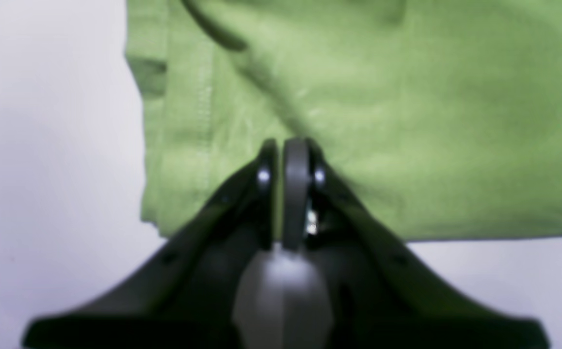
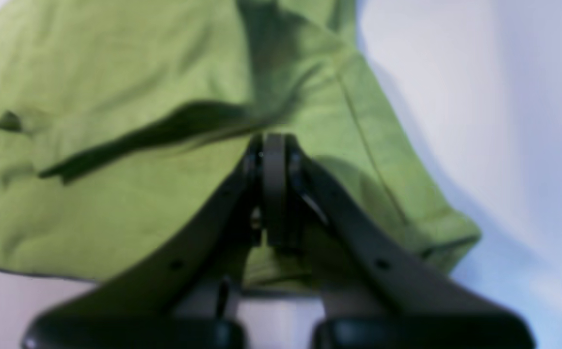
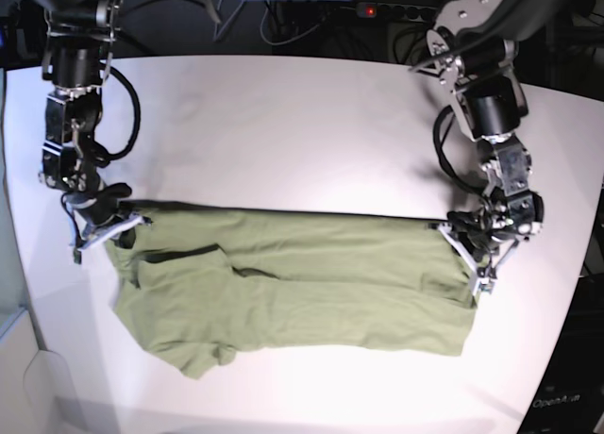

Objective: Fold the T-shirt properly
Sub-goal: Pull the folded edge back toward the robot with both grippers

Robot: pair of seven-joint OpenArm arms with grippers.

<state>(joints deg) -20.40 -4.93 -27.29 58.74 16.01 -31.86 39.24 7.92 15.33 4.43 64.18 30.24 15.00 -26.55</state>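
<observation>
Grip step looks done on both sides. T-shirt (image 3: 293, 288) lies flat on the white table (image 3: 302, 141), spread wide across the near half, already doubled lengthwise by the look of it, with one straight edge along the far side.

Left gripper (image 1: 285, 145): jaws together, pinching the T-shirt (image 1: 382, 121) near the hemmed corner; cloth puckers into the fingertips. In the base view it sits at the shirt's right end (image 3: 481, 269).

Right gripper (image 2: 271, 140): jaws together on the T-shirt (image 2: 116, 194), with a dark crease running into the fingertips, close to the stitched sleeve edge. In the base view it's at the far-left corner (image 3: 113, 225).

I can't tell from the wrist views how many layers either pinch has caught; both are blurry.

My read: you're at the start of a fold, both ends gripped, nothing lifted yet.

Next move calls for:
- lifting both ends evenly so the cloth doesn't skew
- keeping tension between the arms so the middle doesn't sag into a bunch
- carrying the gripped edge towards the near edge, and laying it down square

Watch the loose sleeve at the near-left (image 3: 193, 358); it may flop out of line.
</observation>
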